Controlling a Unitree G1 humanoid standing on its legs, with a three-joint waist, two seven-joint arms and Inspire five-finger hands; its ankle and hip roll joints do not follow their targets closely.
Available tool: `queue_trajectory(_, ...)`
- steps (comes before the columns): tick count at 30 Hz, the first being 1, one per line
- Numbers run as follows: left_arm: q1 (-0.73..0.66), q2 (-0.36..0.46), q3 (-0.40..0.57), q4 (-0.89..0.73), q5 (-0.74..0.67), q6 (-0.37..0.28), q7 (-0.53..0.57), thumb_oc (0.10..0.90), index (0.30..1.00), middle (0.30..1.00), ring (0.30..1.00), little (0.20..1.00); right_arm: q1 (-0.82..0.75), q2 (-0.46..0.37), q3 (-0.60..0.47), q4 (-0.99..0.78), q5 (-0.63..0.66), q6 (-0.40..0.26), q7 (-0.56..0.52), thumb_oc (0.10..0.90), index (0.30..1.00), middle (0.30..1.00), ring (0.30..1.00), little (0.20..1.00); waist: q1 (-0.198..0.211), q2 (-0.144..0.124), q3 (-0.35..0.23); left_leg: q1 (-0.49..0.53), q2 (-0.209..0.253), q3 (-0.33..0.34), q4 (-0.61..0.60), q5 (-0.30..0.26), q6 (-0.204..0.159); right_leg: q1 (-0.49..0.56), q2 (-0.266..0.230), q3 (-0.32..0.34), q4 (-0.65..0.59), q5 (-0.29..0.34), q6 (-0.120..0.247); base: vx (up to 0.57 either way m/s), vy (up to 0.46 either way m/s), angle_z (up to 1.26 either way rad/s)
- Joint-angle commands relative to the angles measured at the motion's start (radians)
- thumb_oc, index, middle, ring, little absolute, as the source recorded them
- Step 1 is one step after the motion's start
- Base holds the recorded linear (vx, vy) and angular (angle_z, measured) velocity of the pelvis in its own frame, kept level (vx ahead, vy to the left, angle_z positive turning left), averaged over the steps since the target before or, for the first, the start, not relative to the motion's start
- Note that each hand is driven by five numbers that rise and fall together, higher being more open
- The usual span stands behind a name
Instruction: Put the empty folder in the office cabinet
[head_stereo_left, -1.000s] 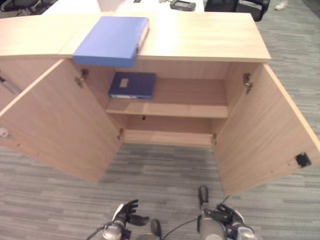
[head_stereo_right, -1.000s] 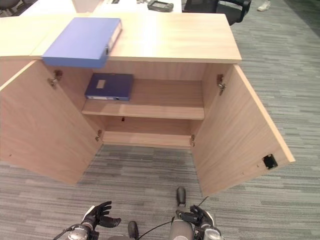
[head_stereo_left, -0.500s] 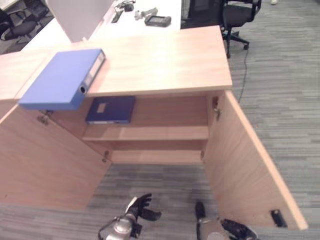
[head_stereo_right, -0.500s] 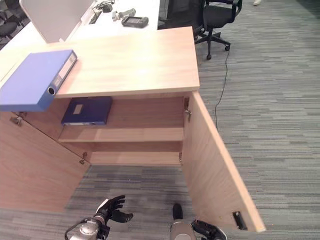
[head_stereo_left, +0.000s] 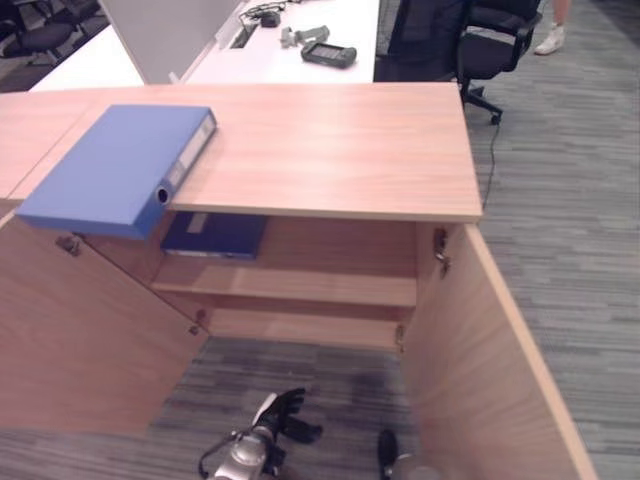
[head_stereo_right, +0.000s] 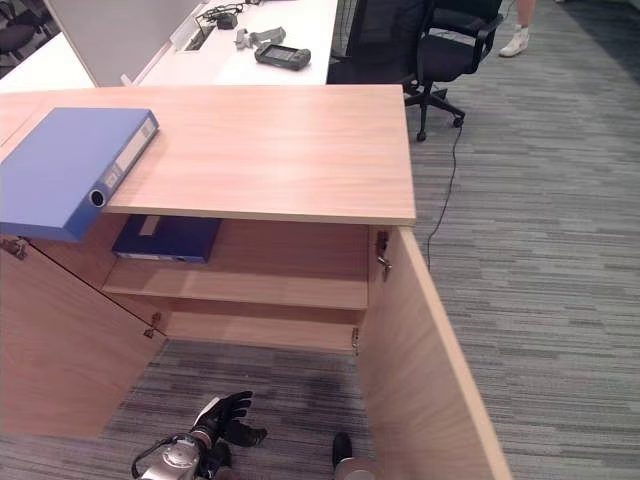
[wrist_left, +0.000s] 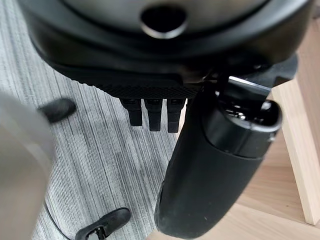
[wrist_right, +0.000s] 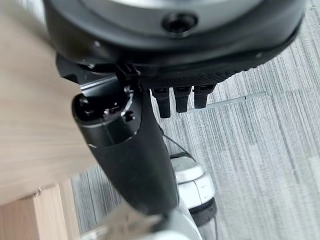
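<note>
Well apart — folder (head_stereo_left: 115, 168) atop cabinet (head_stereo_left: 330, 150), left hand (head_stereo_left: 278, 419) low, fingers relaxed, empty.

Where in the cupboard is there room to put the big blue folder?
The upper shelf is bare from the dark blue folder lying at its left end across to the right wall. The lower shelf looks bare too. Both doors stand open. The light blue folder lies on the cabinet top, its corner overhanging the front edge.
</note>
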Motion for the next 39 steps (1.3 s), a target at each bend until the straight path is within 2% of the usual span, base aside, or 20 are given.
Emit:
queue_trajectory(1,-0.021,0.067,0.029,-0.055,0.006,-0.039,0.023,0.8,0.9,0.9,0.9,0.9,-0.143,-0.032,-0.032,-0.076,-0.004,-0.121,0.019,0.8,0.9,0.9,0.9,0.9,0.047,-0.016,-0.039,0.057,0.006,-0.089,0.006,-0.11,0.004,-0.025,-0.162,0.19,0.152,-0.149,0.158,0.16,0.354,-0.57)
queue_trajectory(4,-0.029,0.072,0.023,-0.047,0.01,-0.042,0.022,0.8,0.9,0.9,0.9,0.9,-0.145,-0.025,-0.038,-0.07,-0.006,-0.116,0.022,0.8,0.9,0.9,0.9,0.9,0.046,-0.025,-0.043,0.047,-0.006,-0.08,0.026,-0.146,0.002,-0.016,-0.199,0.203,0.156,-0.14,0.18,0.11,0.367,0.1)
queue_trajectory(5,-0.035,0.079,0.024,-0.044,0.014,-0.043,0.02,0.8,0.9,0.9,0.9,0.9,-0.144,-0.013,-0.049,-0.055,-0.011,-0.104,0.03,0.8,0.9,0.9,0.9,0.9,0.053,-0.038,-0.06,0.048,-0.036,-0.05,0.019,-0.211,0.007,-0.013,-0.248,0.213,0.142,-0.095,0.205,0.08,0.289,0.5)
queue_trajectory(6,-0.035,0.079,0.023,-0.044,0.014,-0.043,0.02,0.8,0.9,0.9,0.9,0.9,-0.144,-0.012,-0.049,-0.054,-0.012,-0.105,0.03,0.8,0.9,0.9,0.9,0.9,0.055,-0.04,-0.062,0.046,-0.038,-0.048,0.021,-0.212,0.008,-0.016,-0.251,0.216,0.141,-0.093,0.206,0.13,0.616,0.27)
queue_trajectory(7,-0.049,0.096,0.024,-0.048,0.015,-0.046,0.024,0.8,0.9,0.9,0.9,0.9,-0.16,0.013,-0.049,-0.059,-0.008,-0.101,0.028,0.8,0.9,0.9,0.9,0.9,0.06,-0.066,-0.067,0.048,-0.099,-0.005,0.032,-0.264,0.035,-0.058,-0.314,0.228,0.13,0.038,0.231,0.08,0.421,-0.05)
queue_trajectory(8,-0.047,0.104,0.028,-0.052,0.015,-0.046,0.025,0.8,0.9,0.9,0.9,0.9,-0.168,0.021,-0.041,-0.064,-0.014,-0.102,0.03,0.8,0.9,0.9,0.9,0.9,0.069,-0.066,-0.064,0.063,-0.101,0.025,0.03,-0.289,0.043,-0.075,-0.326,0.206,0.13,0.061,0.228,0.02,0.625,-0.4)
queue_trajectory(9,-0.048,0.123,0.039,-0.061,0.006,-0.043,0.028,0.8,0.9,0.9,0.9,0.9,-0.196,0.04,-0.013,-0.079,-0.028,-0.107,0.028,0.8,0.9,0.9,0.9,0.9,0.1,-0.059,-0.052,0.076,-0.11,0.098,0.022,-0.295,0.061,-0.121,-0.355,0.081,0.145,0.128,0.218,-0.05,0.44,-0.67)
queue_trajectory(10,-0.046,0.126,0.045,-0.061,0.004,-0.042,0.027,0.8,0.9,0.9,0.9,0.9,-0.201,0.045,-0.001,-0.081,-0.035,-0.106,0.031,0.8,0.9,0.9,0.9,0.9,0.107,-0.049,-0.048,0.077,-0.118,0.12,0.014,-0.29,0.074,-0.128,-0.346,0.028,0.166,0.113,0.211,-0.08,0.354,-0.81)
queue_trajectory(11,-0.046,0.126,0.045,-0.061,0.004,-0.042,0.027,0.8,0.9,0.9,0.9,0.9,-0.201,0.045,-0.001,-0.081,-0.035,-0.106,0.031,0.8,0.9,0.9,0.9,0.9,0.107,-0.049,-0.048,0.077,-0.118,0.12,0.014,-0.29,0.074,-0.128,-0.346,0.028,0.166,0.112,0.211,-0.05,0.3,-0.82)
queue_trajectory(12,-0.041,0.133,0.054,-0.066,0.001,-0.041,0.027,0.8,0.9,0.9,0.9,0.9,-0.202,0.054,0.009,-0.091,-0.032,-0.108,0.036,0.8,0.9,0.9,0.9,0.9,0.107,-0.043,-0.045,0.08,-0.135,0.13,0.004,-0.288,0.092,-0.13,-0.314,0.024,0.201,0.077,0.206,-0.06,0.457,-0.52)
queue_trajectory(13,-0.039,0.138,0.072,-0.066,-0.005,-0.041,0.028,0.8,0.9,0.9,0.9,0.9,-0.2,0.062,0.022,-0.106,-0.029,-0.114,0.04,0.8,0.9,0.9,0.9,0.9,0.112,-0.031,-0.039,0.083,-0.171,0.136,-0.007,-0.283,0.127,-0.124,-0.237,0.061,0.261,0.006,0.195,-0.07,0.458,-0.17)
queue_trajectory(14,-0.04,0.138,0.072,-0.066,-0.005,-0.041,0.028,0.8,0.9,0.9,0.9,0.9,-0.2,0.063,0.022,-0.106,-0.029,-0.114,0.04,0.8,0.9,0.9,0.9,0.9,0.112,-0.032,-0.042,0.079,-0.172,0.136,-0.01,-0.279,0.127,-0.129,-0.237,0.062,0.26,0.01,0.194,-0.08,0.567,-0.05)
queue_trajectory(15,-0.037,0.134,0.087,-0.057,-0.012,-0.038,0.031,0.8,0.9,0.9,0.9,0.9,-0.195,0.067,0.038,-0.109,-0.029,-0.119,0.042,0.8,0.9,0.9,0.9,0.9,0.119,-0.013,-0.04,0.087,-0.204,0.143,-0.03,-0.269,0.162,-0.127,-0.154,0.045,0.335,-0.082,0.169,-0.06,0.356,0.05)
queue_trajectory(16,-0.033,0.132,0.093,-0.053,-0.016,-0.036,0.032,0.8,0.9,0.9,0.9,0.9,-0.19,0.07,0.043,-0.115,-0.027,-0.121,0.044,0.8,0.9,0.9,0.9,0.9,0.119,-0.006,-0.047,0.087,-0.217,0.143,-0.045,-0.257,0.176,-0.13,-0.112,0.036,0.346,-0.101,0.159,-0.05,0.351,-0.02)
queue_trajectory(17,-0.032,0.131,0.093,-0.054,-0.016,-0.036,0.032,0.8,0.9,0.9,0.9,0.9,-0.189,0.069,0.044,-0.115,-0.027,-0.121,0.044,0.8,0.9,0.9,0.9,0.9,0.119,-0.007,-0.045,0.092,-0.218,0.144,-0.046,-0.259,0.175,-0.129,-0.113,0.037,0.353,-0.108,0.159,-0.02,0.254,0.15)
queue_trajectory(18,-0.023,0.123,0.1,-0.055,-0.02,-0.033,0.03,0.8,0.9,0.9,0.9,0.9,-0.178,0.072,0.061,-0.122,-0.022,-0.127,0.05,0.8,0.9,0.9,0.9,0.9,0.113,-0.003,-0.047,0.101,-0.247,0.142,-0.068,-0.246,0.196,-0.138,-0.015,0.053,0.377,-0.144,0.139,0.0,0.227,0.02)
queue_trajectory(19,-0.016,0.118,0.099,-0.06,-0.015,-0.031,0.026,0.8,0.9,0.9,0.9,0.9,-0.165,0.07,0.069,-0.121,-0.018,-0.128,0.048,0.8,0.9,0.9,0.9,0.9,0.118,-0.012,-0.047,0.113,-0.274,0.155,-0.082,-0.242,0.202,-0.107,0.026,0.055,0.344,-0.174,0.106,0.0,0.246,0.08)
queue_trajectory(22,-0.013,0.108,0.093,-0.063,-0.011,-0.031,0.022,0.8,0.9,0.9,0.9,0.9,-0.155,0.068,0.069,-0.123,-0.017,-0.128,0.049,0.8,0.9,0.9,0.9,0.9,0.118,-0.017,-0.05,0.121,-0.292,0.156,-0.095,-0.238,0.205,-0.086,0.022,0.042,0.299,-0.173,0.093,0.01,0.034,0.11)
queue_trajectory(25,-0.002,0.083,0.081,-0.073,-0.005,-0.033,0.019,0.8,0.9,0.9,0.9,0.9,-0.142,0.049,0.064,-0.12,-0.024,-0.127,0.047,0.8,0.9,0.9,0.9,0.9,0.106,-0.008,-0.06,0.139,-0.31,0.163,-0.121,-0.231,0.201,-0.049,0.023,0.077,0.198,-0.151,0.088,0.01,-0.001,0.01)
queue_trajectory(39,0.034,0.056,0.056,-0.061,0.026,-0.02,0.005,0.8,0.9,0.9,0.9,0.9,-0.129,0.014,0.06,-0.138,-0.052,-0.128,0.046,0.8,0.9,0.9,0.9,0.9,0.094,0.02,-0.071,0.197,-0.302,0.188,-0.177,-0.208,0.188,0.039,0.007,0.076,0.063,-0.127,0.081,0.0,-0.045,-0.03)
